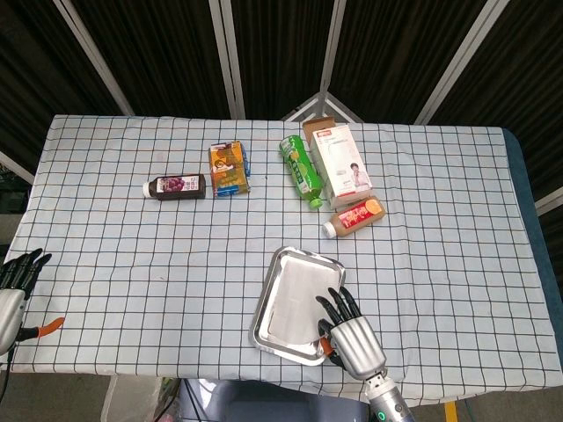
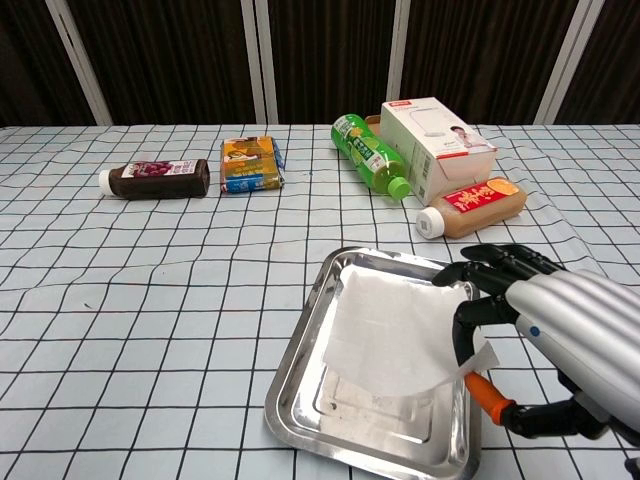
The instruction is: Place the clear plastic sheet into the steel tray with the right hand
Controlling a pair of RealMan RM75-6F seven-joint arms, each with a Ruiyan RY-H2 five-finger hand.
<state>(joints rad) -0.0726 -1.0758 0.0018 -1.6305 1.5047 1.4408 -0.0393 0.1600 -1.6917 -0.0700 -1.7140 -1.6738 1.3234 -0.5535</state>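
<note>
my right robot hand [image 2: 520, 320] pinches the sheet [image 2: 395, 335] by its right corner; the sheet lies mostly inside the tray [image 2: 300, 375]. i'd lower the corner flat within the rim, then let go. the hand hovers at the tray's right edge, fingers pointing left over it.

— Where does the steel tray [image 2: 300, 375] sit?
— Lower centre of the chest view, on the table [image 2: 120, 330]. The clear plastic sheet [image 2: 395, 335] lies in it, its right edge under the right hand [image 2: 545, 330] at lower right.

— And the upper part of the frame?
— Left to right: dark drink bottle [image 2: 155, 180], snack pack [image 2: 250, 164], green bottle [image 2: 372, 157], white carton [image 2: 435, 145]. The orange-label bottle [image 2: 470, 206] lies below the carton.

— The left hand [image 1: 16, 280]?
— Lower left edge of the head view.
</note>
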